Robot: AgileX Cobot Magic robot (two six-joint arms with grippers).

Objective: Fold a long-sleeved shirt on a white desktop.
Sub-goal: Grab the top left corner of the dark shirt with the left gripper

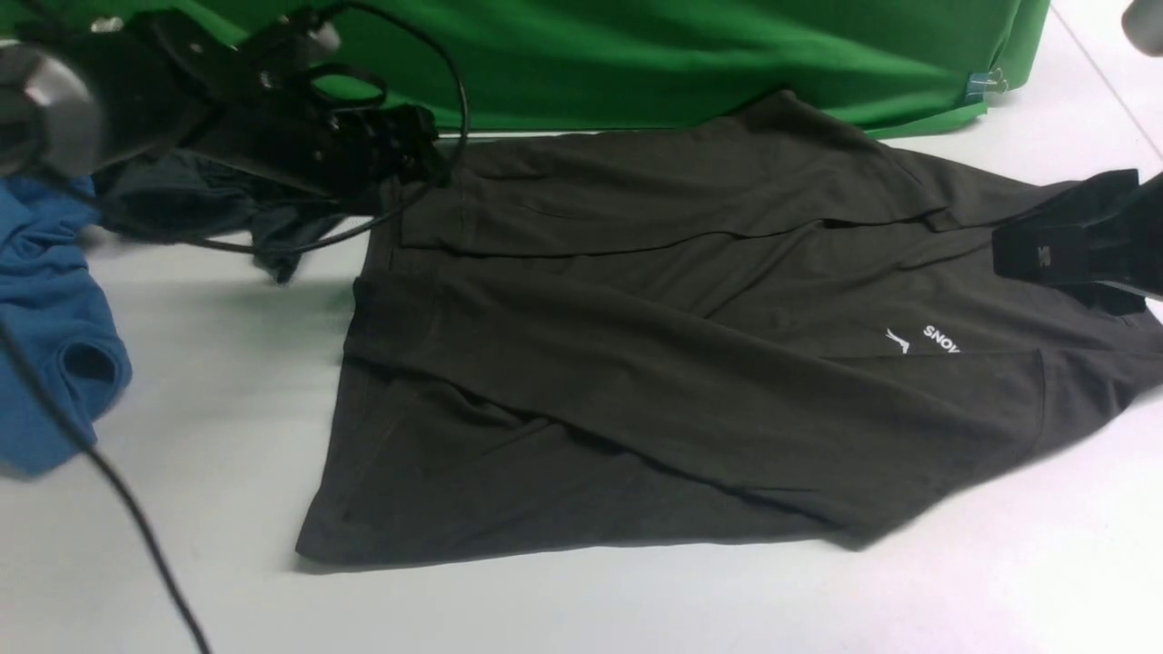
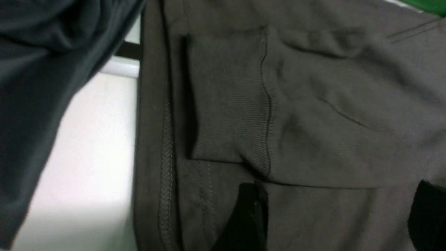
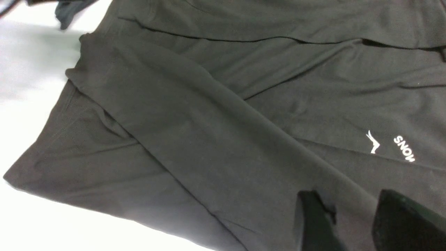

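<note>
The long-sleeved shirt (image 1: 681, 381) lies flat on the white desktop (image 1: 209, 409), hem to the left, sleeves folded across its body. Its white logo and lettering (image 1: 927, 338) sit near the right end. My left gripper (image 1: 420, 163) hovers over the far hem corner. In the left wrist view its jaws stand wide open (image 2: 339, 212) over the fabric (image 2: 313, 122), just short of a ribbed cuff (image 2: 230, 97). My right gripper (image 1: 1022, 254) is above the shoulder area. Its fingers (image 3: 313, 219) are apart and nothing is between them (image 3: 352, 212), with the shirt (image 3: 209, 139) below.
A black-teal garment (image 1: 200, 209) lies bunched under the left arm, next to the hem. A blue garment (image 1: 45, 318) lies at the left edge. A green cloth (image 1: 681, 54) hangs along the back. A black cable (image 1: 109, 472) crosses the front left.
</note>
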